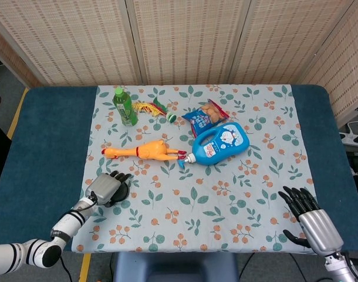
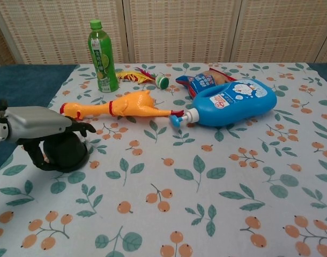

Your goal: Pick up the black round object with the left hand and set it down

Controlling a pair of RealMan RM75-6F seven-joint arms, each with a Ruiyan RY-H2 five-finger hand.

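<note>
The black round object [image 2: 67, 153] sits on the flowered cloth at the near left, also seen as a black round shape [image 1: 121, 192] in the head view. My left hand [image 2: 37, 122] lies right over it, fingers stretched out flat across its top and no longer wrapped around it; the thumb side still hangs down by its left edge. From the head view the left hand [image 1: 104, 187] covers most of the object. My right hand [image 1: 311, 220] hovers at the near right corner off the cloth, fingers spread, holding nothing.
A yellow rubber chicken [image 2: 128, 104] lies just beyond the left hand. A blue bottle [image 2: 236, 100] lies on its side at centre right, with a snack bag [image 2: 203, 80] behind it. A green bottle [image 2: 102, 56] stands at the back left.
</note>
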